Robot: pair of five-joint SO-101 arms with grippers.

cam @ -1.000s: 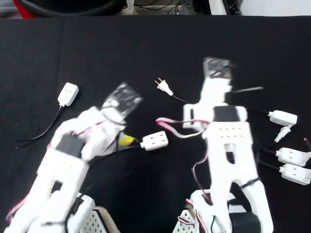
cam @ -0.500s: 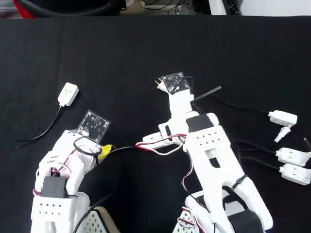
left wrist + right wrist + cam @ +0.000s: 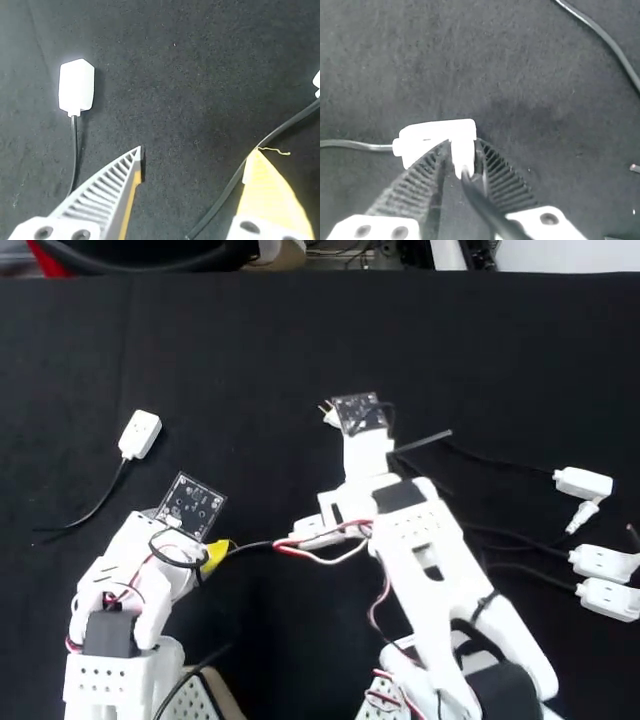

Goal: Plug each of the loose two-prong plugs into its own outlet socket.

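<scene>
Right gripper (image 3: pixel 462 148) has swung to the outlet socket with the plug (image 3: pixel 435 135); jaws still pinch its neck. Left gripper (image 3: pixel 197 151) drawn back, jaws wide, empty. Grasp made; insertion pending.

Left arm (image 3: pixel 130 580) folded back, fingers (image 3: pixel 115 185) spread wide; right arm (image 3: pixel 420 540) stretched forward, fingers (image 3: pixel 500 175) clamping a plug (image 3: pixel 437 137).

White plug (image 3: pixel 328 415) mid-table, white outlet socket (image 3: pixel 139 434) right at it

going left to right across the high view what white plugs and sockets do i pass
lone outlet socket → mid-table outlet socket and two-prong plug → cluster of white sockets and plugs by the right edge
</scene>
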